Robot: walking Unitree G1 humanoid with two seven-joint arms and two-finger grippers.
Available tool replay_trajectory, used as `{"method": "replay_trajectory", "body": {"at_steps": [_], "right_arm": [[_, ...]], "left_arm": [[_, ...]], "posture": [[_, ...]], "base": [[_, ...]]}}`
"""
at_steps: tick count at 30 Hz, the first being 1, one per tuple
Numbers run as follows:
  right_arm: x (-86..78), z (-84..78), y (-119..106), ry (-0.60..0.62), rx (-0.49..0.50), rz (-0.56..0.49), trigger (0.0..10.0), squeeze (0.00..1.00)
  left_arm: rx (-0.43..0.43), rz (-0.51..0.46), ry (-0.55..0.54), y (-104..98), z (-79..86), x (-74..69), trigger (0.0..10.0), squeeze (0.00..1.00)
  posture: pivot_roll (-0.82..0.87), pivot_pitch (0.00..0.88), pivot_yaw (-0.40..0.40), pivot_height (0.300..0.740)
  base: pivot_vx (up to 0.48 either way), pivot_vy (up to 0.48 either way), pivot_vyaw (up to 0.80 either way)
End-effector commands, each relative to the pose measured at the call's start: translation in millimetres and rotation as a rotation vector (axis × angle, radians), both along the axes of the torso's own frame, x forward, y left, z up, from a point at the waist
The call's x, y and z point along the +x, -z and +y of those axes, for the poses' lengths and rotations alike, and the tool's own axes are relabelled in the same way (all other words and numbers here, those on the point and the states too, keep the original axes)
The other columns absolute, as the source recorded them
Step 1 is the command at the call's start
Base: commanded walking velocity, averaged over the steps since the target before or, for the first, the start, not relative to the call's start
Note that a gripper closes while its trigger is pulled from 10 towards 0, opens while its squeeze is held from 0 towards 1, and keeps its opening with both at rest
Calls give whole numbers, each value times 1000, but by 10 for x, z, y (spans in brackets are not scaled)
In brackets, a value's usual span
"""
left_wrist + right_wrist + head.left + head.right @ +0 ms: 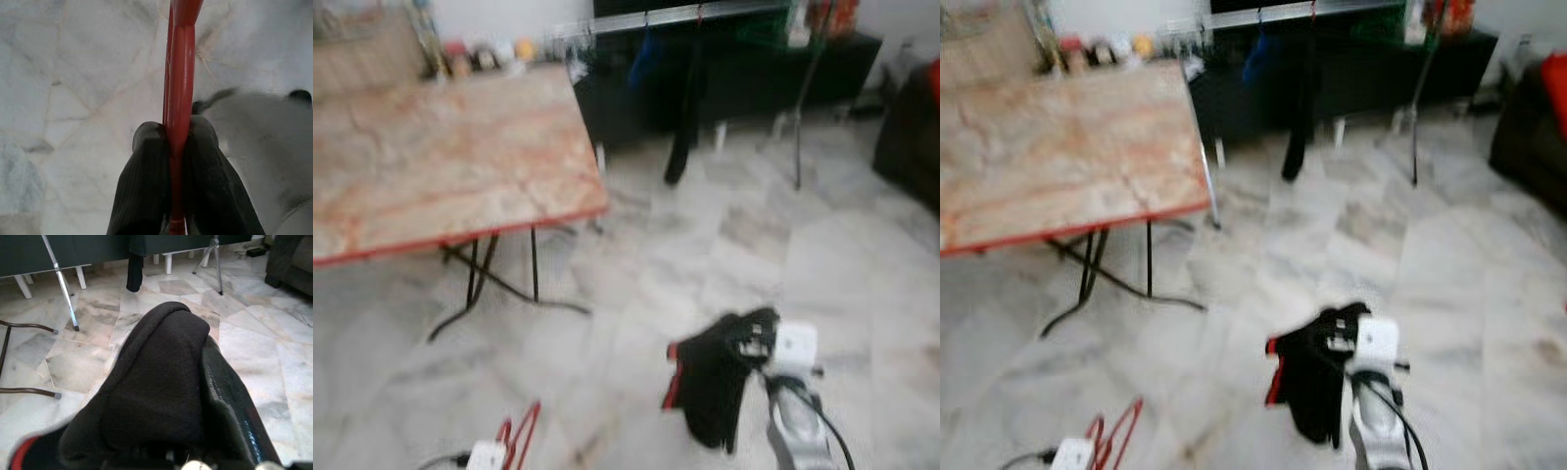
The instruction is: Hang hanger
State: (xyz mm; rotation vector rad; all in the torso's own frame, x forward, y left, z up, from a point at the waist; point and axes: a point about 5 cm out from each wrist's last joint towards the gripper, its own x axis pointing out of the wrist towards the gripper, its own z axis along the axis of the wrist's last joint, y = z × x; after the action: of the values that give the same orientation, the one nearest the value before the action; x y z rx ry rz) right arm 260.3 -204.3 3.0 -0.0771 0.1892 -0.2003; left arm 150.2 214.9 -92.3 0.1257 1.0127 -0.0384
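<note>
Left gripper clenched on red hanger, bottom left of the eye frame over marble floor. Right gripper, lower right, grasping black garment. Marble-top table upper left; clothes rack top centre, blurred.

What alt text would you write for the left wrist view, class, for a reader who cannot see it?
The left gripper holds a red hanger clamped between its two black fingers, the red bar running straight out from the jaws. Behind it lies a pale marble floor, with a blurred grey shape at one side.
</note>
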Motion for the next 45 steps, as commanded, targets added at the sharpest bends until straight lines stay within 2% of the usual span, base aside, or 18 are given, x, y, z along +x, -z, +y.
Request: {"method": "replay_trajectory", "body": {"at_steps": [1, 13, 18, 28, 33, 39, 45], "right_arm": [[95, 83, -86, -25, 9, -43, 10000, 0], [99, 96, -76, -40, 17, -38, 10000, 0], [107, 71, -84, -29, 19, -41, 10000, 0], [117, 48, -88, -13, 34, -41, 10000, 0], [129, 45, -97, -12, 38, -45, 10000, 0], [144, 26, -117, -4, 37, -54, 10000, 0], [177, 19, -168, 1, 33, -80, 10000, 0]], "left_arm": [[19, 14, -16, -1, 103, -53, 10000, 0], [28, 22, -16, 3, 129, -76, 10000, 0], [28, 17, -13, 5, 82, -50, 10000, 0], [37, -2, -1, -4, 33, -1, 10000, 0], [14, 3, -8, -10, 55, 2, 10000, 0], [28, 10, 12, -14, 84, -5, 10000, 0], [24, 16, 26, -2, 37, -7, 10000, 0]], "posture": [[-78, 0, 9, 727], [-77, 0, 7, 727], [-75, 0, 4, 727], [-71, 0, 3, 727], [-71, 0, 2, 727], [-73, 0, 6, 727], [-74, 0, 6, 727]], "base": [[0, 364, 681], [0, 362, 800], [0, 217, 670], [0, 0, 0], [0, 0, 0], [0, 0, 0], [356, 0, 0]]}}
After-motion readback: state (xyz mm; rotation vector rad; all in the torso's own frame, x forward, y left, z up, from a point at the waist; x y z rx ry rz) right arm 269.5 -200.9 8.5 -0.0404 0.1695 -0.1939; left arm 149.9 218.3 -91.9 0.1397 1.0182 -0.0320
